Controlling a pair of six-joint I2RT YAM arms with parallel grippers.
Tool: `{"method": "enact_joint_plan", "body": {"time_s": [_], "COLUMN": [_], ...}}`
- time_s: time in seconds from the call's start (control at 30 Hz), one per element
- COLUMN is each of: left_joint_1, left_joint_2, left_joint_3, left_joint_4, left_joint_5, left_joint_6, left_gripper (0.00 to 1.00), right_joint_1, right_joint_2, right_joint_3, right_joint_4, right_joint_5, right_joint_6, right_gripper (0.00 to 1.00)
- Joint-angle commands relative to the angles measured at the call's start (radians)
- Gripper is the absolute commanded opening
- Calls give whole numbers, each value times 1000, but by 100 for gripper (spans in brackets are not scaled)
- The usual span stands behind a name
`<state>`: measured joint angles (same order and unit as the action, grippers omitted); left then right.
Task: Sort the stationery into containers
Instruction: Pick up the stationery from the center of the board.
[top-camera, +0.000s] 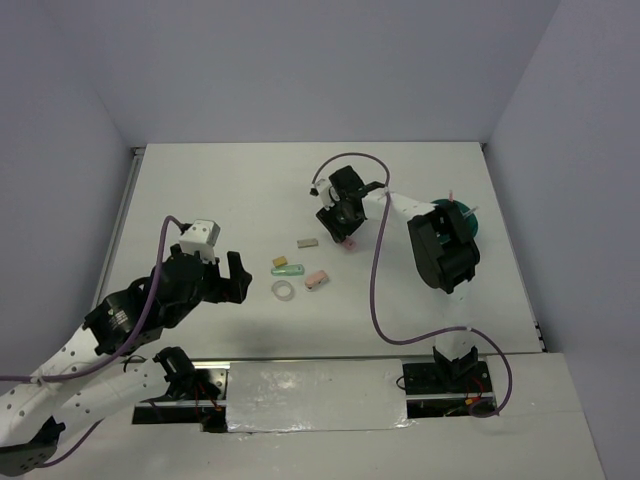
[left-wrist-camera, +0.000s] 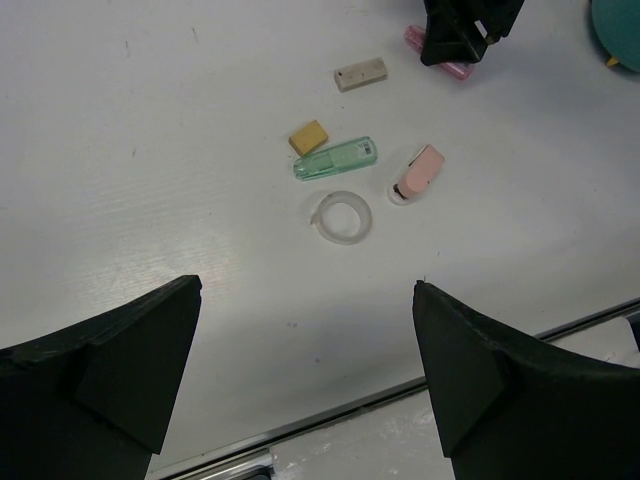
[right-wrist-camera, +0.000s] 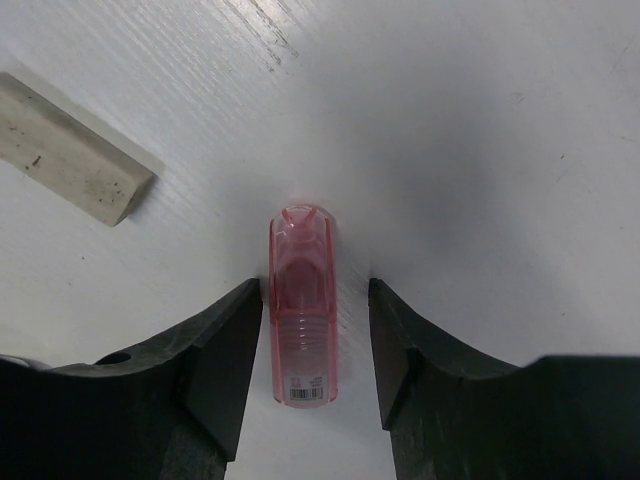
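Pink tube (right-wrist-camera: 302, 330) flat inside unclenched right hand (right-wrist-camera: 315, 290), long axis along jaws, rounded tip pointing away.

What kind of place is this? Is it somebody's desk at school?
Probably a robot test lab, not a school desk: a plain white table boxed in by blank walls, with cabled robot arms bolted at its edge.

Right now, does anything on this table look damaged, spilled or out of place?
Nothing stands out. The grey eraser shows a few dark specks, ordinary wear, and the pink piece lies flat and whole between the open fingers of the right claw.
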<state>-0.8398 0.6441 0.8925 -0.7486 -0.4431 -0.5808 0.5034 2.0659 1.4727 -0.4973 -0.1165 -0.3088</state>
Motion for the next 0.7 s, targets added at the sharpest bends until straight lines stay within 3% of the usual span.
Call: {"method": "enact_joint_plan", "body": {"time_s": [0.0, 0.67], "left_joint_1": [4, 4], "left_joint_2": [-17, -23], "left_joint_3": [8, 5], "left_joint_4": [40, 54], "left_joint_5": [17, 43], "left_joint_6": [16, 29], "left_gripper": [99, 99], "right_joint_1": [12, 52], "right_joint_2": [31, 80], "right_joint_3": [43, 138], "right_joint_4": [-49, -89], "right_joint_5": [-23, -6], "right_joint_6": [-9, -16], "right_gripper": [54, 56]}}
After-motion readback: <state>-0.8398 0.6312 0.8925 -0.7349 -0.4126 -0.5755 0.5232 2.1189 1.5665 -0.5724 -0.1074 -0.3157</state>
